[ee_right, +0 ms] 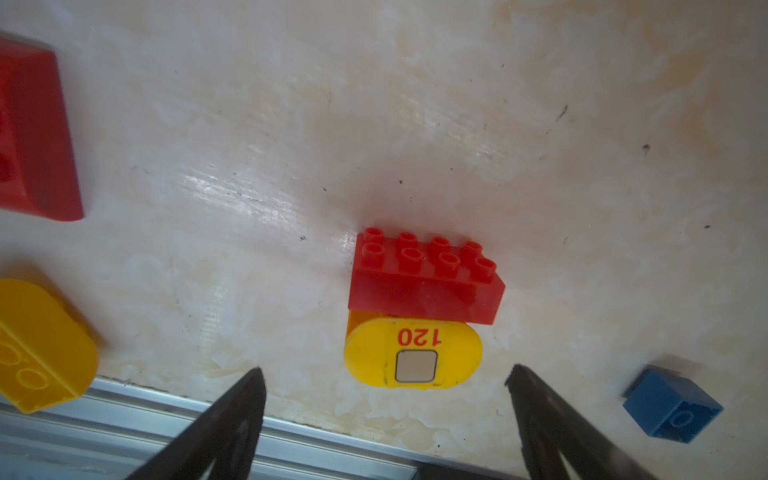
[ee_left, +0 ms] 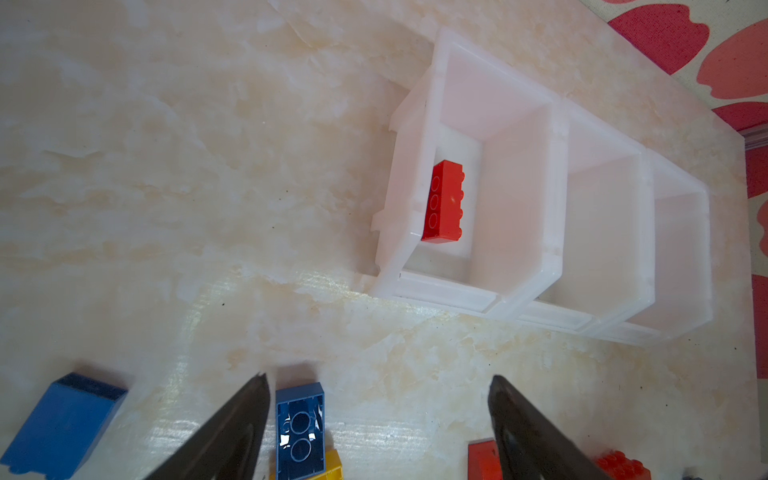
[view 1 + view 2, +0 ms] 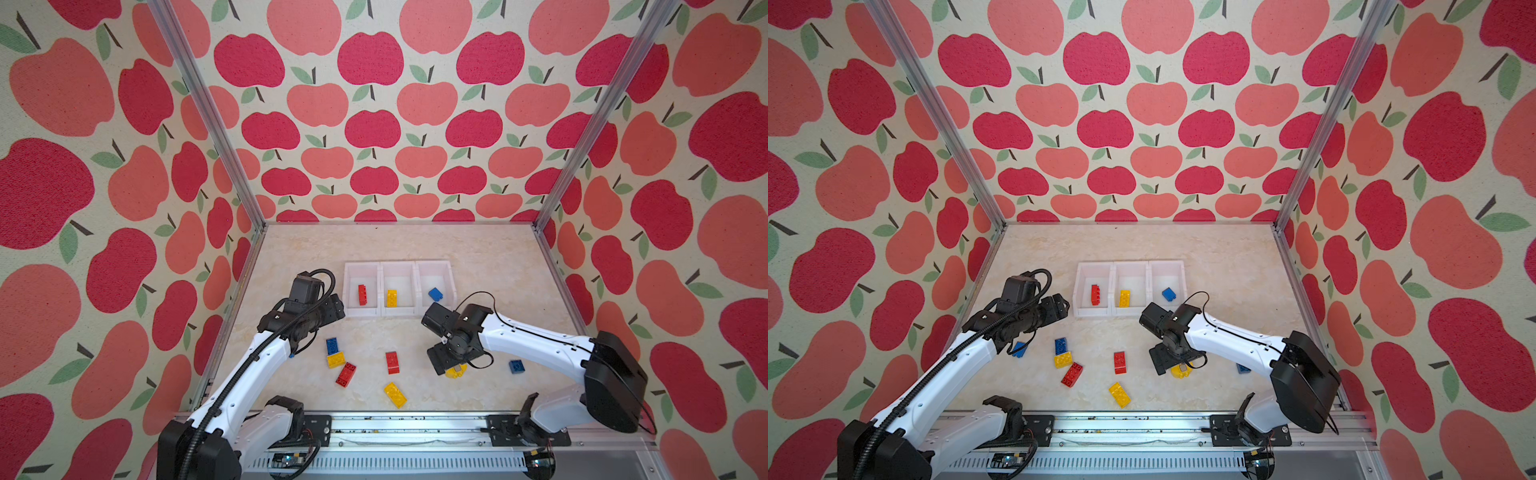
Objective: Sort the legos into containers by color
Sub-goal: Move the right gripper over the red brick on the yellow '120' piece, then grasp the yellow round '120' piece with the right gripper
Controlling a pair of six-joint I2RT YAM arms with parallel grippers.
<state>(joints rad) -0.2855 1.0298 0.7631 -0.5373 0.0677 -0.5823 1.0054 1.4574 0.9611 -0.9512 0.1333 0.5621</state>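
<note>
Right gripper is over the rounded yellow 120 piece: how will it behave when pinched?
The rounded yellow piece looks like hard glossy plastic: probably stiff, somewhat slippery. Its curved ends might squirm out of the open right gripper. The red brick touches it; if they are joined, both may lift together.

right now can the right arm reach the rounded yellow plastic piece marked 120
Probably yes: the right gripper is open over the rounded yellow piece, and the red studded brick beside it lies off the closing line.

Left arm comes in from 7 o'clock, left gripper [image 2: 378, 379] aimed toward 3 o'clock, jaws wide apart. Right arm comes in from 5 o'clock, right gripper [image 1: 385, 370] pointing down, jaws spread wide.
</note>
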